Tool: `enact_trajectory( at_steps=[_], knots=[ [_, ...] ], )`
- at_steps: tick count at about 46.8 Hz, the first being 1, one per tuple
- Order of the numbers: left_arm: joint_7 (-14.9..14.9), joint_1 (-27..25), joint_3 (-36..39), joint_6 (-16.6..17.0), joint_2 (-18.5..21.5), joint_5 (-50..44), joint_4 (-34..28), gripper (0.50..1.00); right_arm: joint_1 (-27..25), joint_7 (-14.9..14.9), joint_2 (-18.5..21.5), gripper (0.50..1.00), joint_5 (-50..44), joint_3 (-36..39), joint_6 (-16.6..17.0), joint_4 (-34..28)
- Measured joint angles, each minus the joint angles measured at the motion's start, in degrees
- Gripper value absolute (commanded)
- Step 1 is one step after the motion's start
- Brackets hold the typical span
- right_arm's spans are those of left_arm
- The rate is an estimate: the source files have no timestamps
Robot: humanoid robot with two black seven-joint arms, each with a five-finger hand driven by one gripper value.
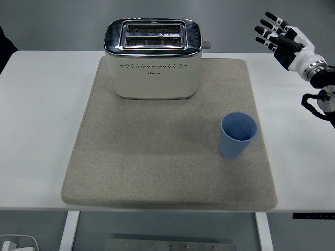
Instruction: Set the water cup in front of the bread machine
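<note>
Blue plastic by the look of it, the water cup (238,135) stands upright on the right part of a beige, felt-like mat (157,172) that covers the middle of the white worktop (36,130). Its open mouth faces up and nothing can be seen inside. The cup sits nearer the mat's right edge than its centre, and closer to the near edge of the worktop than the bread machine (153,58) is. That machine, a cream-coloured two-slot toaster with a shiny chrome top, rests at the far end of the mat, left of the cup and well apart from it; a bare stretch of mat lies directly before its front face.

The right robot hand (280,37) hangs in the air at the upper right, above the far right corner of the worktop, away from the cup and touching nothing. Its black-and-white fingers (268,29) are spread and extended, pointing toward the upper left, with nothing between them. Part of the black forearm shows below it at the right edge of the picture
</note>
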Motion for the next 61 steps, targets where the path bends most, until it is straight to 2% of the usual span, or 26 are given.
enact_trajectory(
  at_steps=[15, 23, 46, 61],
  knots=[
    [0.00, -0.10, -0.01, -0.19, 0.01, -0.32, 0.48, 1.000, -0.19, 0.19, -0.16, 0.930, -0.48, -0.75, 0.09, 0.02],
    [0.00, -0.10, 0.05, -0.02, 0.00, -0.26, 0.63, 1.000, -0.19, 0.33, -0.24, 0.928, -0.12, -0.11, 1.81, 0.08],
    [0.00, 0.17, 0.09, -0.01, 0.00, -0.26, 0.58, 1.000, -0.27, 0.09, -0.65, 0.928, -0.11, -0.26, 3.30, 1.62],
    [0.00, 0.16, 0.13, -0.01, 0.00, -0.25, 0.57, 1.000, -0.35, 0.05, -3.78, 0.928, -0.23, -0.59, 4.72, 3.07]
  ],
)
